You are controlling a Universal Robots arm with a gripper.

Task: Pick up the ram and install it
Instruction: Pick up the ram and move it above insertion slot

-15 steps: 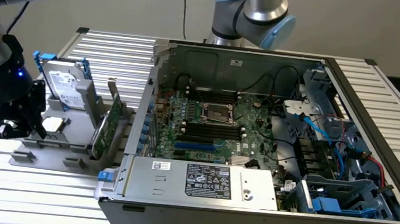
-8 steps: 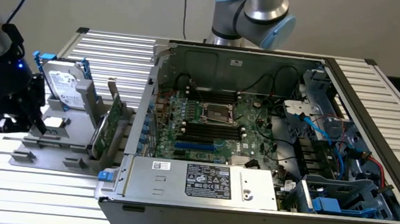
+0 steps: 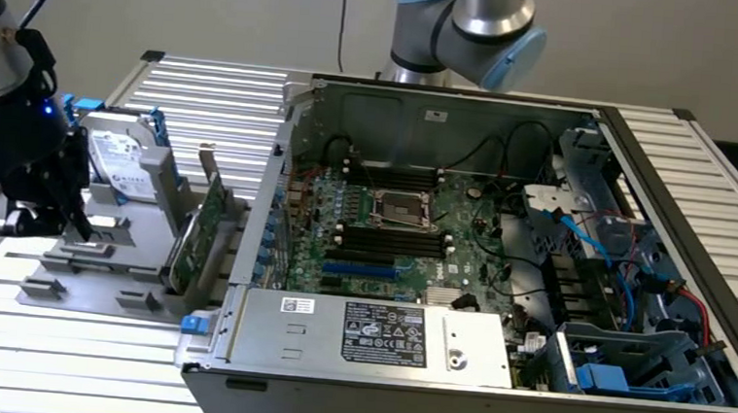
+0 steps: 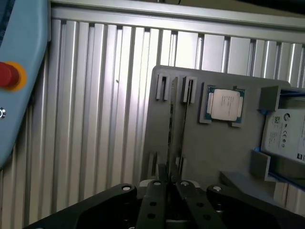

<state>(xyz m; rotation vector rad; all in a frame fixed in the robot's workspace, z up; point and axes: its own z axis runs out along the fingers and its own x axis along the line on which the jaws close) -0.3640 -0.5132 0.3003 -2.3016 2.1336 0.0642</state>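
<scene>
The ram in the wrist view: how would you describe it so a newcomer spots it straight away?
Start at the grey parts holder on the ribbed aluminium table. In it, beside the processor, a narrow channel runs between pairs of guide posts. The ram is the thin dark stick held between the gripper's fingertips above the holder, unlike the square silver-capped processor and the labelled hard drive.

I count one ram (image 4: 170, 119) in the gripper, and another ram, one processor (image 4: 225, 104), one hard drive (image 4: 284, 134) and one tall green card (image 3: 198, 243), all on one grey holder (image 4: 200, 152). Beside it I count one open computer case (image 3: 441, 109), with one motherboard (image 3: 470, 253) and one power supply (image 3: 360, 333) inside. There is one red button (image 4: 7, 75) and one table (image 3: 208, 98).
</scene>
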